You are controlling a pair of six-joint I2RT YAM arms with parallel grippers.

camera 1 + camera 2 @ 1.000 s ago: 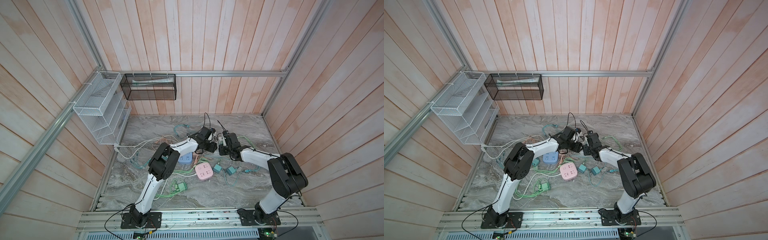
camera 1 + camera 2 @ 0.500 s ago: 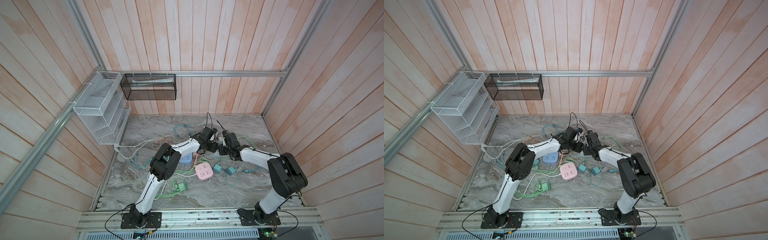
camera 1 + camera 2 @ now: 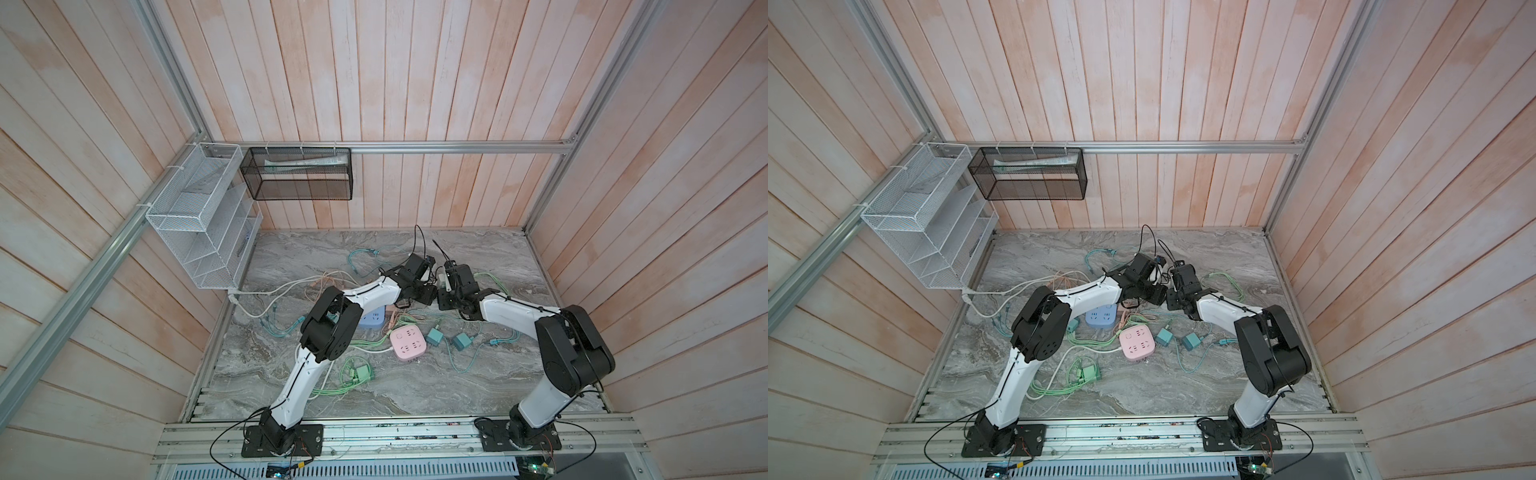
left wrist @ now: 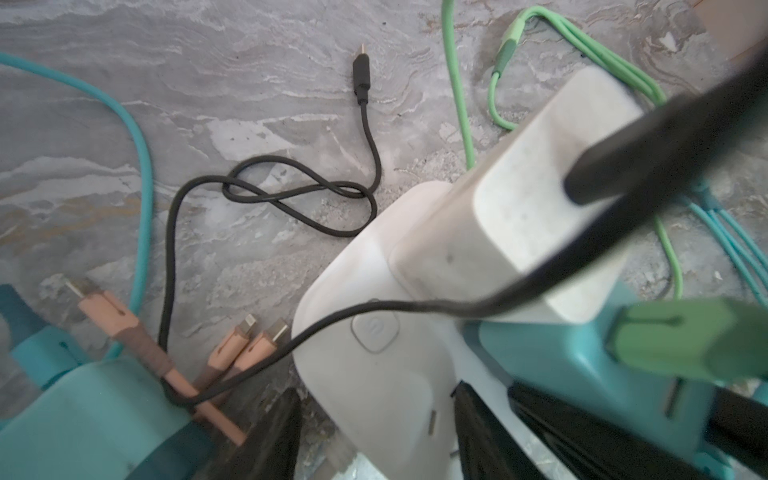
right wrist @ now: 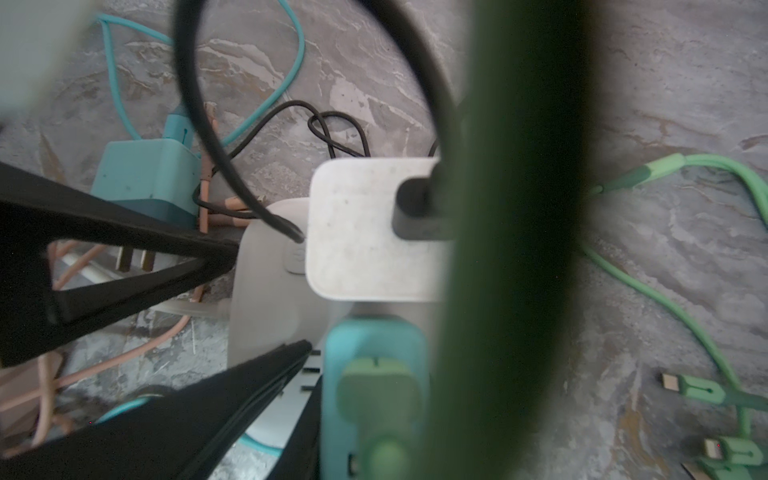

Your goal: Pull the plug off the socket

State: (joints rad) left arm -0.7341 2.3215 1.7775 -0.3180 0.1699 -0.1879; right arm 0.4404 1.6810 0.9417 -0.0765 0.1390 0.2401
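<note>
A white socket cube (image 4: 374, 374) sits between my left gripper's (image 4: 374, 419) black fingers (image 4: 270, 436), which stand open over it. Two plugs stand in it. One is a white charger (image 4: 519, 228) with a black cable. The other is a teal plug (image 5: 374, 374) carrying a green connector (image 5: 378, 390), and my right gripper (image 5: 374, 419) is shut on it. A blurred green cable hides the right gripper's far finger. In both top views the left gripper (image 3: 419, 291) and right gripper (image 3: 446, 297) meet at mid-table over the socket (image 3: 441, 280).
A pink socket cube (image 3: 408, 342), a blue one (image 3: 372, 320), loose teal plugs (image 3: 435, 336) and a green plug (image 3: 361, 372) lie among tangled cables in front. A white wire rack (image 3: 199, 216) and a black mesh basket (image 3: 297, 174) hang on the walls.
The left wrist has shifted slightly to the right, toward the right gripper. The right gripper's grip is unchanged.
</note>
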